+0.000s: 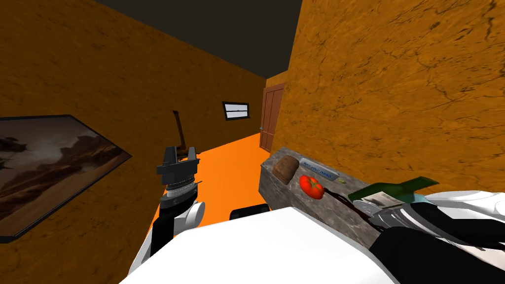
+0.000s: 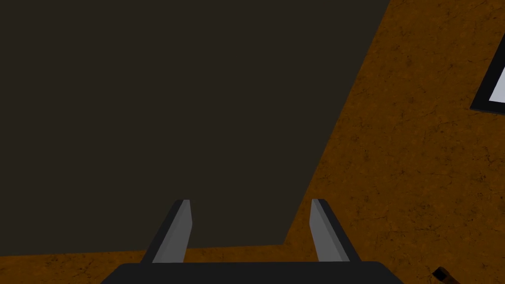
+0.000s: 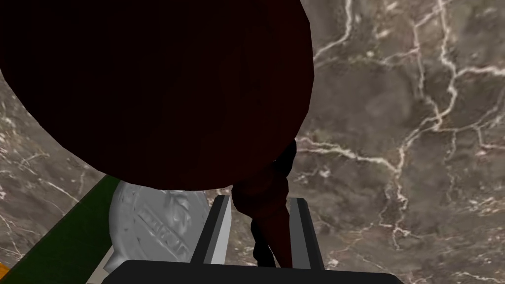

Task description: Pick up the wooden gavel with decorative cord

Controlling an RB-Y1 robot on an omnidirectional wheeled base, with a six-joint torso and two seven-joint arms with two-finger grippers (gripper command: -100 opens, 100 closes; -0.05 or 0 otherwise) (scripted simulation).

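Gavel (image 3: 148, 88) handle between right end effector's open fingers, green bottle (image 1: 394, 189) beside.

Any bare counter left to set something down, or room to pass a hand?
Free: bare marble counter beside the gavel, on the side away from the silver disc. Crowded: the row of brown loaf, tomato and green bottle.

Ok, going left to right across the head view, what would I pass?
Dark-framed landscape picture on the wall → left gripper → brown rounded loaf-like lump → round red tomato → dark green bottle.
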